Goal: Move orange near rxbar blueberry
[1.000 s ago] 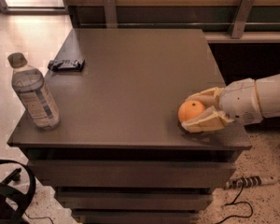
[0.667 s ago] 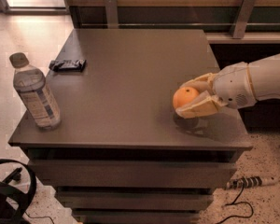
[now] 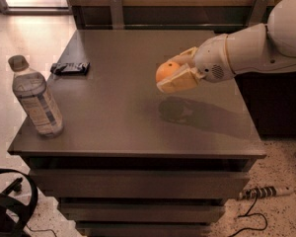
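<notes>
And we're up! A second ago the orange (image 3: pixel 166 72) sat low at the right front edge of the table (image 3: pixel 118 137). Now it's clear of the surface and has travelled left, hanging over the middle-right of the top. You can see its shadow (image 3: pixel 176 110) thrown on the wood beneath it, with open air between the two. By my reckoning the pick is done and the carry is under way.

My tool (image 3: pixel 170 73) has come in from the right, and its two fingers are closed onto the orange. One is above and behind it, the other below and in front, and the fruit peeks out on the left between them. They're only as far apart as the orange forces them to be. It looks snug, with nothing else touched.

The target, the rxbar blueberry (image 3: pixel 70 68), lies flat at the table's far-left side, well apart from the orange. Most of the tabletop between them is bare. The clear water bottle (image 3: pixel 37 101) stands upright at the near-left corner (not my business, just something to steer around).

What's left, as I judge it, is to keep moving left and a little back, then lower the orange onto the table just beside the dark wrapper. A round fruit may roll when I let go, so I'll set it down gently.
</notes>
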Action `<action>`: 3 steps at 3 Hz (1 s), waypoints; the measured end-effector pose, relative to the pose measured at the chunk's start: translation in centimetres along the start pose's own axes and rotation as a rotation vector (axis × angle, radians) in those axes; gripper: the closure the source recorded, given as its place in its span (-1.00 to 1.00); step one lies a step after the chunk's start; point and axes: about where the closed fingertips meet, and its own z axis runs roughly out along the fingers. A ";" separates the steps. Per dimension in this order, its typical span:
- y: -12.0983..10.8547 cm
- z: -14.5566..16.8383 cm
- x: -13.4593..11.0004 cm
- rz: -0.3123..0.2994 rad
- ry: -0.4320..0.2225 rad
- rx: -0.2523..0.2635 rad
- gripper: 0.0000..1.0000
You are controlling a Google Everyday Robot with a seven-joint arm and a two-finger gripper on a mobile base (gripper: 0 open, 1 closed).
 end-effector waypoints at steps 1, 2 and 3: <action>-3.1 2.7 -2.7 0.015 -0.011 0.057 1.00; -5.5 5.7 -4.8 0.012 -0.047 0.100 1.00; -6.8 9.7 -6.5 -0.004 -0.050 0.106 1.00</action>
